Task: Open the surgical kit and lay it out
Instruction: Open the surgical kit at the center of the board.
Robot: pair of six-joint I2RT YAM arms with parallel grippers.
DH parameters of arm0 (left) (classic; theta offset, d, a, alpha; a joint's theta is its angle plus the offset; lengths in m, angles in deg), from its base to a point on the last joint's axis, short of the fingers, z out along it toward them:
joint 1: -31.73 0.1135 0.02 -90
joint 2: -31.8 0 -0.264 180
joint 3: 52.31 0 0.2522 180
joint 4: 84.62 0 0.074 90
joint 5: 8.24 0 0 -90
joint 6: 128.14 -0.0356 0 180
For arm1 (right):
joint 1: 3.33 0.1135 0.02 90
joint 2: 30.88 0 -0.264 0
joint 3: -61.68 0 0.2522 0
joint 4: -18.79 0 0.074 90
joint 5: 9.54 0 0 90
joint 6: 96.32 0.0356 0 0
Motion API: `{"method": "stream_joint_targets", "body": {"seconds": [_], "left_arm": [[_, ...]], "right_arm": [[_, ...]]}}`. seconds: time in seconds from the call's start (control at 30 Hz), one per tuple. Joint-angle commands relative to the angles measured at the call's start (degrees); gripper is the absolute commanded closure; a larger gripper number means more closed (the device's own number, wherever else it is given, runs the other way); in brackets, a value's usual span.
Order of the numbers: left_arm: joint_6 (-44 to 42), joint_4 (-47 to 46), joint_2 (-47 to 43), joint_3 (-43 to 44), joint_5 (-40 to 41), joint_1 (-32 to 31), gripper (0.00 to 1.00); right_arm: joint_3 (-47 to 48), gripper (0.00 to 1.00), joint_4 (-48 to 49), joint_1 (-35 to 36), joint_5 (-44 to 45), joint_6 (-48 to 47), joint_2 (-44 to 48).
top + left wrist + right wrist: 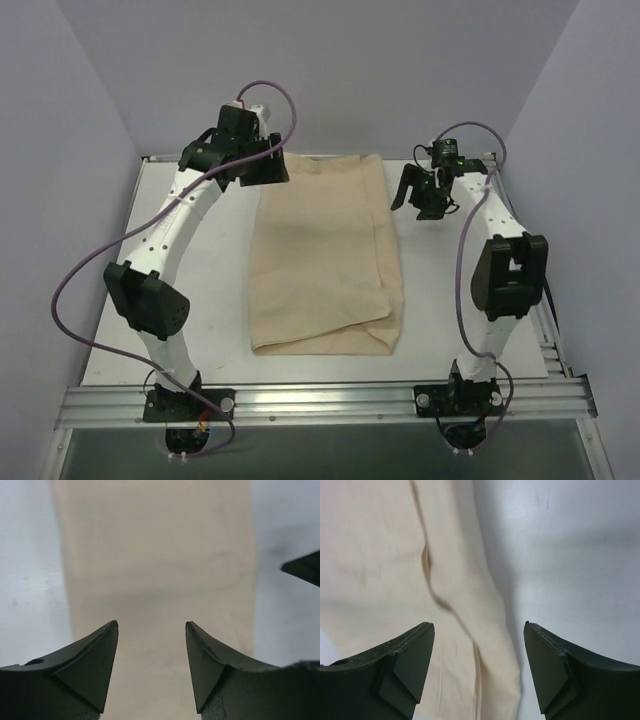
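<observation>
From above, my left arm (150, 270) rises from its base at the near left of the table (130, 340), bends at the elbow and arcs inward to the far edge; my left gripper (266, 168) hangs over the wrap's far left corner. My right arm (500, 270) stands straighter along the right edge, its wrist turned inward; my right gripper (415, 200) sits just beside the wrap's far right corner, over bare table. The wrap (325, 260) lies folded as a long beige strip down the middle of the table, from the far edge toward the near edge, its near right corner doubled over; whatever is inside is hidden.

From my left wrist, my left gripper (151, 625) has its jaws well apart with nothing between them; both fingers (95, 655) hang above the wrap (155, 555), which runs as a broad band up the view with table (30, 580) on either side; a dark tip (306, 567) pokes in at the right edge, and I cannot tell what it is.

From my right wrist, my right gripper (479, 625) is likewise spread wide and holds nothing; the left finger (405, 665) is over the wrap (380, 555), the right finger over table (570, 555); the wrap's edge runs between them, and a crease (437, 597) wanders down the cloth near that edge.
</observation>
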Motion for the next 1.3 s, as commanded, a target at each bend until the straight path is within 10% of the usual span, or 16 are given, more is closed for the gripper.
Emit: {"method": "stream_joint_targets", "body": {"seconds": [0.0, 0.43, 1.03, 1.27], "left_arm": [[0.5, -5.0, -4.4, -8.2, -8.8, -6.4, 0.35], [8.2, -20.1, -22.2, -34.6, -13.3, -19.0, 0.25], [1.3, -17.6, -19.9, -31.2, -11.7, -28.0, 0.24], [-2.0, -15.5, -17.4, -28.5, -7.9, -31.4, 0.24]], "right_arm": [[-15.1, 0.27, 0.5, 0.5, -10.8, -0.2, 16.7], [-46.3, 0.31, 3.9, 3.5, -24.9, 2.5, 39.5], [-48.5, 0.4, 8.5, 4.6, -24.1, 0.1, 30.5], [-47.0, 0.75, 9.3, 6.3, -27.9, 2.5, 30.8]]}}
